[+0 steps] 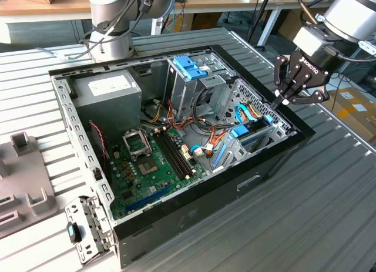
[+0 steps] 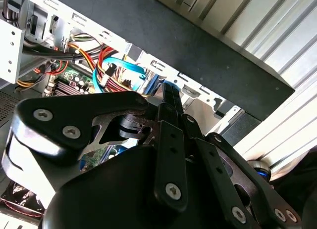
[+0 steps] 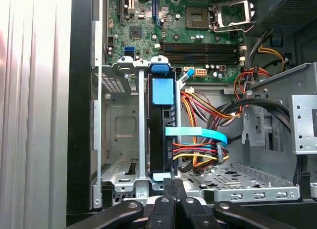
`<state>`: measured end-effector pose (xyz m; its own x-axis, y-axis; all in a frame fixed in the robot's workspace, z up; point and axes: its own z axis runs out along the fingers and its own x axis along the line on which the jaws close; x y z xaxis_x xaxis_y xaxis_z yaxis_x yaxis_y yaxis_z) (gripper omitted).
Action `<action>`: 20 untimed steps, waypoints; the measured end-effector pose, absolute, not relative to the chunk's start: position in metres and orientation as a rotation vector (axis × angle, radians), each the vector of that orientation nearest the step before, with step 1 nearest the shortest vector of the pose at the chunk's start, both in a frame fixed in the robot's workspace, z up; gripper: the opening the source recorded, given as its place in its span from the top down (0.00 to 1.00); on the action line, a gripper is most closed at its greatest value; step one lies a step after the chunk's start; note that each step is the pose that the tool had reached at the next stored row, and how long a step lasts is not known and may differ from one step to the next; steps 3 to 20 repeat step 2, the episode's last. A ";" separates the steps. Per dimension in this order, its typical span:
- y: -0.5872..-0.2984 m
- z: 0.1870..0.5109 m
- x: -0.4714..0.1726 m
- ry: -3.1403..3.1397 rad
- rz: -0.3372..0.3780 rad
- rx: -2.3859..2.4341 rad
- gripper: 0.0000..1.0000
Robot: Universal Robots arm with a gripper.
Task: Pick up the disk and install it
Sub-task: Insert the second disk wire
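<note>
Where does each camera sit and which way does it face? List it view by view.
Exterior view: off the arm, looking down at the open computer case; the arm and gripper hang over its edge at the exterior view's right.
First wrist view: behind the fingertips, facing the disk standing in its bay.
Second wrist view: tight behind the gripper linkage, facing cables.
Both wrist views share the blue cable.

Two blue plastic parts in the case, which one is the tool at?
The disk with blue rails, standing on edge in the cage at the case's corner on the exterior view's right. The tool is just above it; the taller blue latch sits farther back.
</note>
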<state>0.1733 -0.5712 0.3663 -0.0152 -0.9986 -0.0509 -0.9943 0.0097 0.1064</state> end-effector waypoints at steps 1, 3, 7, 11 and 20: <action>-0.571 0.366 0.173 -2.204 -0.173 2.177 0.89; -0.571 0.366 0.173 -2.204 -0.173 2.177 0.89; -0.571 0.366 0.173 -2.204 -0.173 2.177 0.89; -0.571 0.366 0.173 -2.204 -0.173 2.177 0.89; -0.571 0.366 0.173 -2.204 -0.173 2.177 0.89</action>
